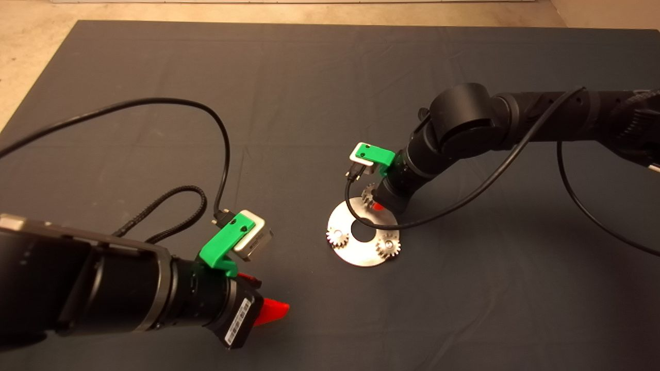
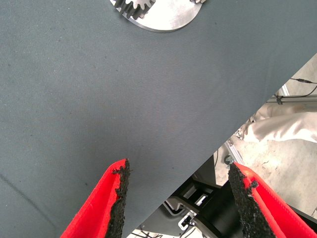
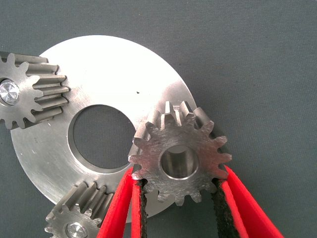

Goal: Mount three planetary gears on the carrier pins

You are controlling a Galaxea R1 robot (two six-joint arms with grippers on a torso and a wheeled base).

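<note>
The third of the planetary gears (image 3: 179, 159) sits clamped between the red fingers of the right gripper (image 3: 179, 198), held by its toothed rim over the far edge of the silver disc (image 3: 119, 74). Its bore looks empty, so it appears not yet seated on the last of the carrier pins, which is hidden beneath it. Two other gears already sit on their pins (image 3: 9, 91), one at the disc's left (image 1: 337, 237) and one at its near right (image 1: 388, 247).

The gear looks like solid steel: stiff, dense for its size, and slick on its faces. Gripping across opposite teeth, as here, likely gives the pads the best bite, though the gear could tilt if pressed down off-centre.

Room is tight on the disc: the seated gears stand just beside the open pin's place, so teeth may clash on the way down. Outward, the dark mat (image 1: 309, 77) on the tabletop lies open all round. The left gripper (image 2: 176, 198) waits partly open and empty near the mat's near edge, well apart from the disc.
</note>
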